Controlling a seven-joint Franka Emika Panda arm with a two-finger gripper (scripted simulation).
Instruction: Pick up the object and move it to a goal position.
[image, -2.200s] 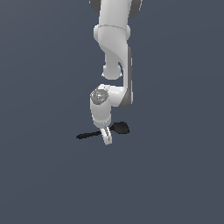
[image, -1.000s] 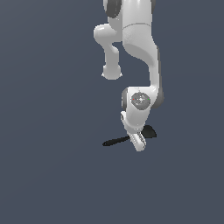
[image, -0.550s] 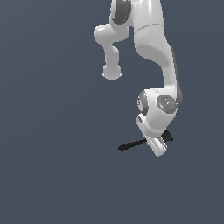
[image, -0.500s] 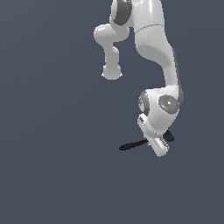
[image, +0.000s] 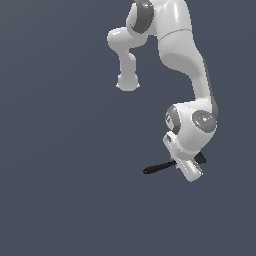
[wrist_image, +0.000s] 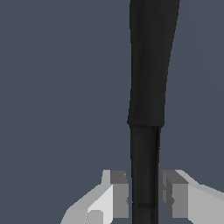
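Note:
The object is a small black spoon-like utensil (image: 159, 167); its thin handle sticks out toward the exterior view's left and a bit of its wider head (image: 200, 159) shows behind the hand. My gripper (image: 186, 169) is shut on it near the middle and holds it roughly level in the air. In the wrist view the black utensil (wrist_image: 148, 96) runs straight between my two grey pads (wrist_image: 120, 194), which press on both of its sides; my gripper (wrist_image: 145, 197) grips it there.
The white arm (image: 182, 45) reaches down from the top of the exterior view, with its elbow (image: 128, 80) up at the top edge. Plain dark grey-blue background surrounds everything.
The gripper has carried the utensil steadily toward the exterior view's right and a little lower. The hold on the utensil is unchanged.

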